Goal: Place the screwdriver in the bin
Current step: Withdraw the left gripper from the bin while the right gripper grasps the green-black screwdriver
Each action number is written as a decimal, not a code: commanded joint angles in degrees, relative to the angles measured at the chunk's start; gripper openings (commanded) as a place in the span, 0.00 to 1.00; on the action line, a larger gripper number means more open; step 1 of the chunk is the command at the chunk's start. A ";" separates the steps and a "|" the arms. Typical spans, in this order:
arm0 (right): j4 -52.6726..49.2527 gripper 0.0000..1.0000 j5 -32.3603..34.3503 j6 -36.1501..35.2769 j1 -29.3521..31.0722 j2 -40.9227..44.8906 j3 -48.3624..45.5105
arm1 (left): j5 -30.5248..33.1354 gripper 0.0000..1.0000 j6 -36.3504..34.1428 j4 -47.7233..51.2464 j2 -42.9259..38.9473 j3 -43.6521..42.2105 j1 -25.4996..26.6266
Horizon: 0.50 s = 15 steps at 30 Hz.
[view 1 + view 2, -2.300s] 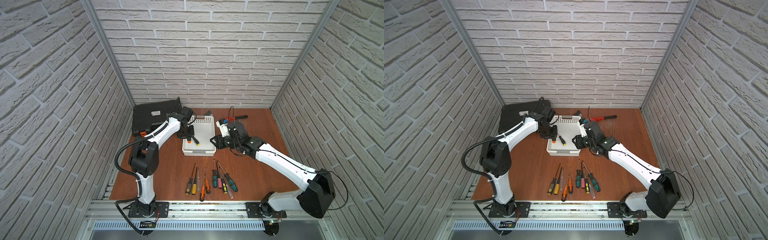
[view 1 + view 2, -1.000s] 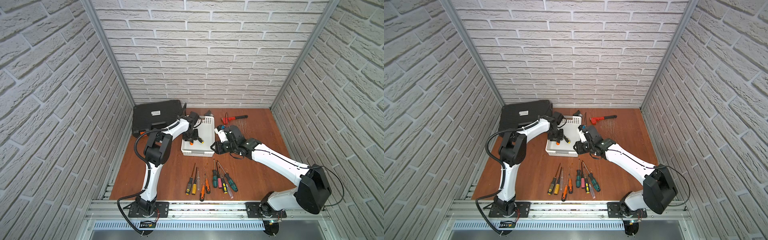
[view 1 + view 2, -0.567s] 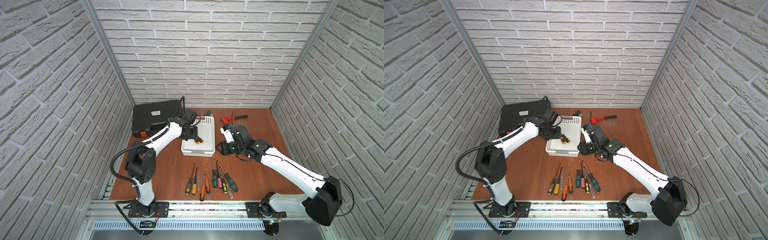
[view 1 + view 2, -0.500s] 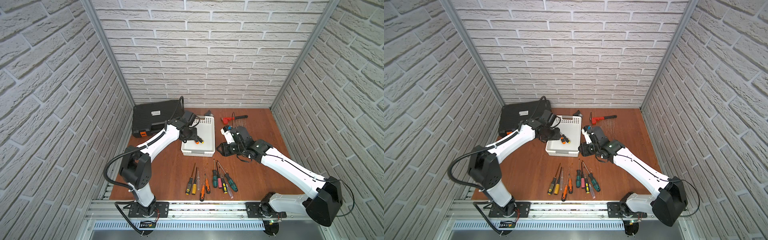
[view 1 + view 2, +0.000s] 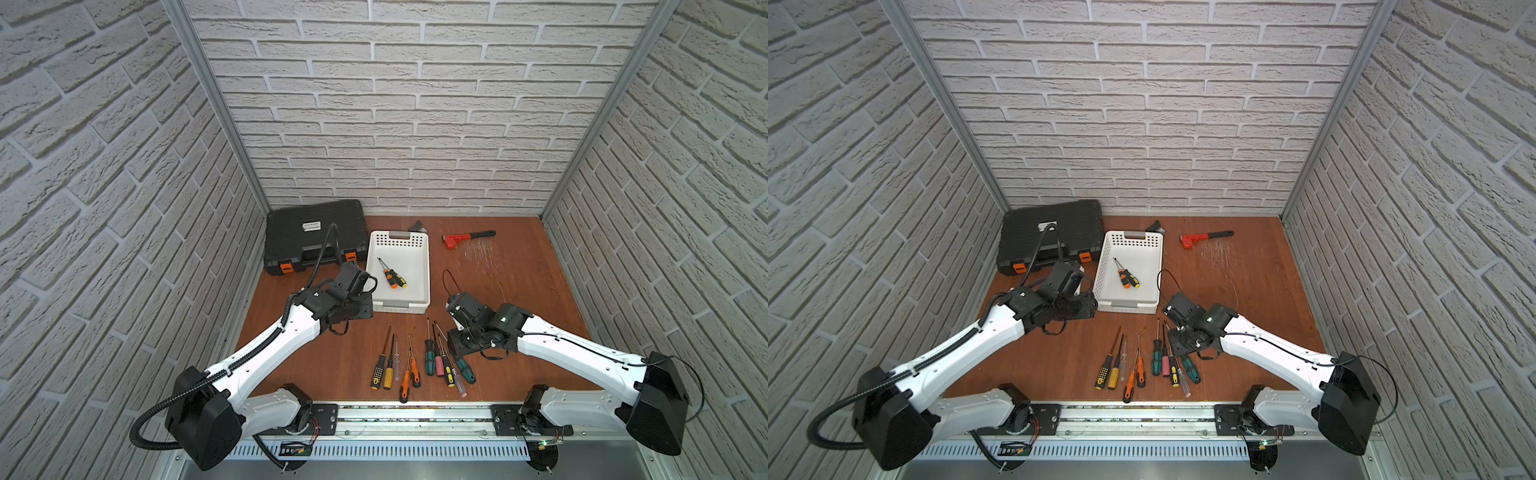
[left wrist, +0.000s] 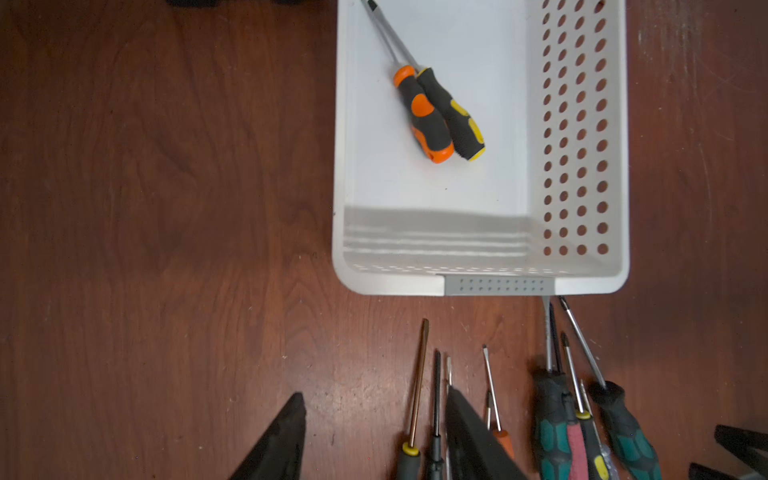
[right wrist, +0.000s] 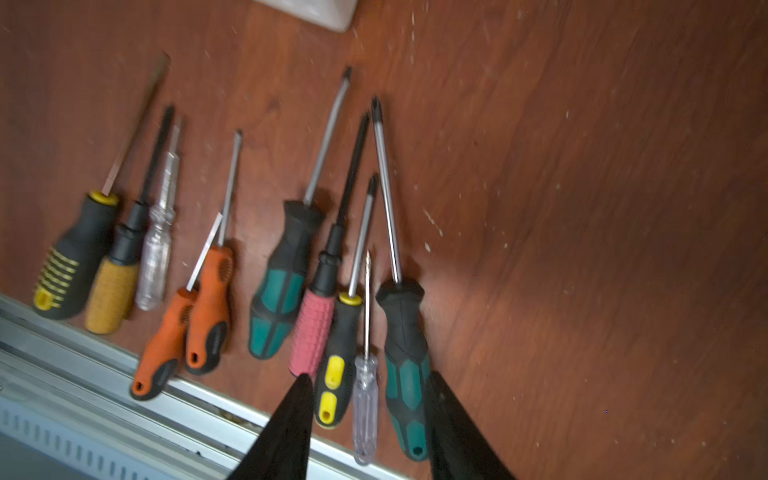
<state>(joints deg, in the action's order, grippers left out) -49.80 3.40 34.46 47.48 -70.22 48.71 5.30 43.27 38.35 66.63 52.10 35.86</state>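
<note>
The white bin (image 5: 428,266) (image 5: 1100,270) stands at mid-table, and two screwdrivers lie side by side in it: an orange-and-black one (image 6: 424,116) and a yellow-and-black one (image 6: 455,114). A row of several screwdrivers (image 5: 415,361) lies on the table in front of it. My left gripper (image 6: 374,397) (image 5: 359,309) hovers open and empty by the bin's near left corner. My right gripper (image 7: 370,376) (image 5: 457,345) is open above the right end of the row. Its fingers stand either side of the yellow-black, clear and green handles (image 7: 405,374), holding none.
A black tool case (image 5: 313,235) with orange latches sits at the back left, beside the bin. A red-and-black tool (image 5: 467,237) lies at the back right, and a small dark object (image 5: 417,225) behind the bin. A metal rail (image 5: 415,411) borders the table's front edge.
Both arms have drawn back from the bin toward the front. The left gripper has left the bin's inside, the right now hangs over the screwdriver row, and both jaws have widened.
</note>
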 commanded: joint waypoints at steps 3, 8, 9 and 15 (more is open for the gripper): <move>-2.32 0.52 5.95 4.75 3.34 -2.67 -0.27 | 3.08 0.56 2.66 -2.01 -2.29 -1.81 0.01; -0.21 0.49 6.88 3.95 3.32 -6.87 -0.26 | 2.88 0.56 2.78 -2.17 -1.47 -2.12 -0.26; 0.06 0.48 6.84 3.50 3.32 -7.87 0.00 | 2.74 0.56 3.02 -2.30 -1.36 -2.24 -0.26; 2.68 0.48 6.27 2.50 3.25 -10.45 -0.60 | 1.99 0.56 4.49 -2.67 -1.57 -3.23 -0.26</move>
<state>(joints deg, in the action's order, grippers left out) -49.06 8.36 37.32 50.63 -80.62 48.51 6.81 46.54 37.32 65.43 49.89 35.75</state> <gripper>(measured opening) 0.476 0.561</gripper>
